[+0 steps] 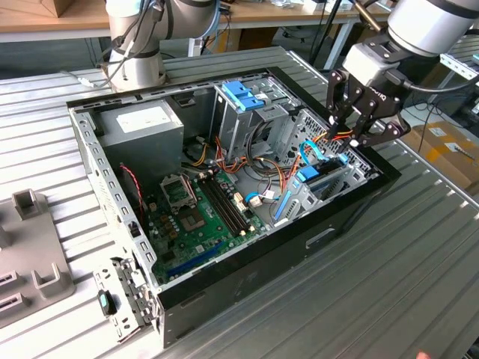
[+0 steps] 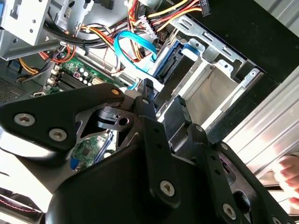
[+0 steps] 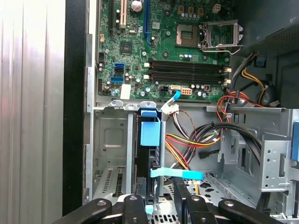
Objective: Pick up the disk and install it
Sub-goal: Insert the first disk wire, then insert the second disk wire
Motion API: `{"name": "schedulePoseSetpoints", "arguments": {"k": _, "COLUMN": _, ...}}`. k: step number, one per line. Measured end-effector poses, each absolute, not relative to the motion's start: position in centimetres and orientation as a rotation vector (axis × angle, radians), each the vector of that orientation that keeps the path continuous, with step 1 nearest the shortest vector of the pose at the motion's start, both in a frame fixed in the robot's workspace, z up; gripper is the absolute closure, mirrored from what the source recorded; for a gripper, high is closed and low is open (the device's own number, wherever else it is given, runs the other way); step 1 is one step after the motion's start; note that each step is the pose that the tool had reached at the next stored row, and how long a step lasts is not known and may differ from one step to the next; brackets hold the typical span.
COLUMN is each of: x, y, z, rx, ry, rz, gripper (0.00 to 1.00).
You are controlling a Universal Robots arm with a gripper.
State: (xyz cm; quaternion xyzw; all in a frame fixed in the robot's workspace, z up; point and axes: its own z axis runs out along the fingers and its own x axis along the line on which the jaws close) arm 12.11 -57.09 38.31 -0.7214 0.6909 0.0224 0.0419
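The disk (image 1: 318, 178) stands on edge in the drive bay at the case's corner on the exterior view's right, with its light-blue carrier rail (image 3: 150, 133) showing on top. My gripper (image 1: 352, 131) hangs just above that bay, open and holding nothing. In the first wrist view the black fingers (image 3: 135, 207) straddle the line of the disk (image 3: 149, 158) without touching it. In the second wrist view the gripper (image 2: 163, 100) points at the disk (image 2: 166, 65) between the bay's metal walls.
The open computer case (image 1: 112, 202) lies on a ribbed metal table. Inside are the motherboard (image 1: 194, 213), a grey power-supply box (image 1: 142, 123), a tall metal cage with a blue bracket (image 1: 243, 93) and loose cables, including a blue flat cable (image 3: 177, 173) across the bay.
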Motion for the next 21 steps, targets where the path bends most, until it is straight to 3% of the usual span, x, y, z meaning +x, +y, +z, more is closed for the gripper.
{"name": "schedulePoseSetpoints", "arguments": {"k": 21, "x": 12.11, "y": -57.09, "z": 38.67, "rx": -2.208, "ry": 2.114, "rz": 0.069, "gripper": 0.63}}
